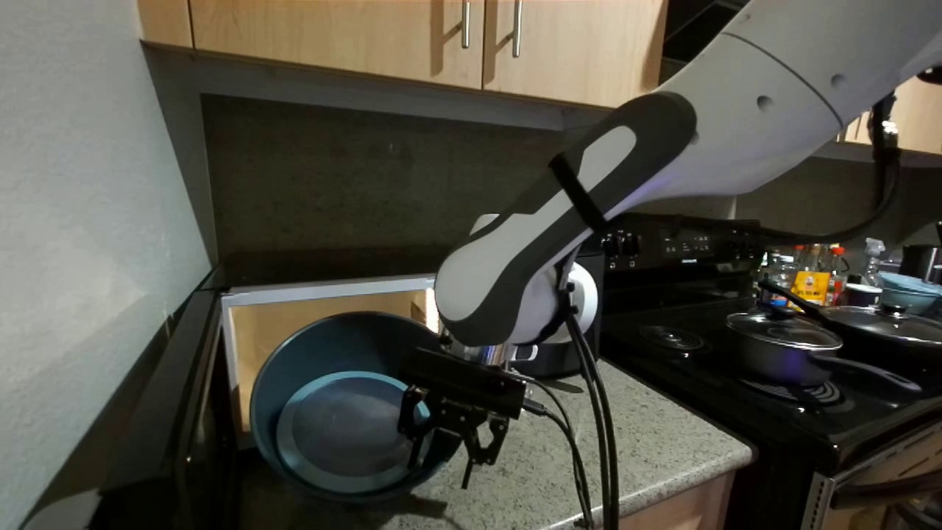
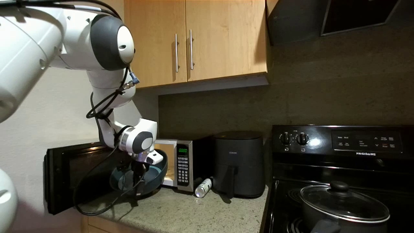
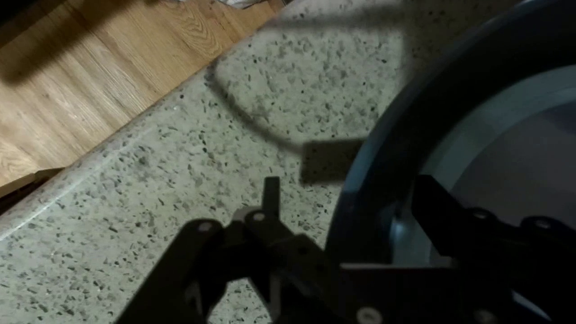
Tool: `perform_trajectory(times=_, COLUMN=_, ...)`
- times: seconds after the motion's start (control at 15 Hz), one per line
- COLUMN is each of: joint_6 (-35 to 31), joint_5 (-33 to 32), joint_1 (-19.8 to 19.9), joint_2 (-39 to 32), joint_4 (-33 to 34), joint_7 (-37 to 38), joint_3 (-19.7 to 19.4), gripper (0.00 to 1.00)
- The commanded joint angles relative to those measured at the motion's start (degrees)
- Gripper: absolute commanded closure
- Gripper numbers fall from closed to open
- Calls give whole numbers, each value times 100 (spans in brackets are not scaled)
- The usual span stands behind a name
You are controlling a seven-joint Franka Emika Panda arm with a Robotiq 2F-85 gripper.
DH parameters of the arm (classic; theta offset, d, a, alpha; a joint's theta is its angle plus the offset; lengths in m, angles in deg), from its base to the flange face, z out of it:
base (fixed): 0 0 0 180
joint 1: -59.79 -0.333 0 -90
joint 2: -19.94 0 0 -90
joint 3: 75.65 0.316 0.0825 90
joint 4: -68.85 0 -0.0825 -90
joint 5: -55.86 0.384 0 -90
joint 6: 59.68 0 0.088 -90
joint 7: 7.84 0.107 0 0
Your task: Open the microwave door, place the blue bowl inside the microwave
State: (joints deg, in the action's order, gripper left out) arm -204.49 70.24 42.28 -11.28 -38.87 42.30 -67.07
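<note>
Speckled counter [image 3: 180, 180]; bowl [image 1: 353, 347] dark blue, probably.

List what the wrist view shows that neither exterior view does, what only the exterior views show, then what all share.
Only the wrist view: the wood floor, at upper left.
Only the exterior views: the microwave, its open door, the upper cabinets and the lidded pot.
Shared by all: the blue bowl, the gripper and the speckled countertop.
</note>
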Motion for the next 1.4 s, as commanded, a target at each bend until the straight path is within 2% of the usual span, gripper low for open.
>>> perform_trajectory(times=0.0, joint_6=-5, joint_5=170, joint_1=5, joint_2=-226, joint_4=310, joint_7=33, joint_3=2, gripper=53)
perform_trajectory(times=0.33, joint_6=-100, joint_5=219, joint_1=-6, joint_2=-284, joint_4=439, joint_7=60, joint_3=6, gripper=87)
perform_trajectory(times=0.47, joint_6=-304, joint_5=328, joint_1=6, joint_2=-209, joint_4=399, joint_7=54, joint_3=34, gripper=94)
perform_trajectory(times=0.6, joint_6=-697, joint_5=566, joint_1=68, joint_2=-4, joint_4=231, joint_7=-1, joint_3=135, gripper=96)
perform_trajectory(times=0.67, joint_6=-837, joint_5=674, joint_1=96, joint_2=74, joint_4=155, joint_7=-39, joint_3=186, gripper=94)
perform_trajectory(times=0.87, joint_6=-1448, joint_5=1121, joint_1=192, joint_2=391, joint_4=-139, joint_7=-112, joint_3=355, gripper=93)
perform_trajectory(times=1.07, joint_6=-2013, joint_5=1712, joint_1=430, joint_2=695, joint_4=-436, joint_7=-229, joint_3=631, gripper=94)
perform_trajectory(times=1.2, joint_6=-2303, joint_5=2034, joint_1=539, joint_2=772, joint_4=-495, joint_7=-233, joint_3=799, gripper=94)
perform_trajectory(times=1.33, joint_6=-2541, joint_5=2260, joint_1=503, joint_2=783, joint_4=-492, joint_7=-84, joint_3=794, gripper=94)
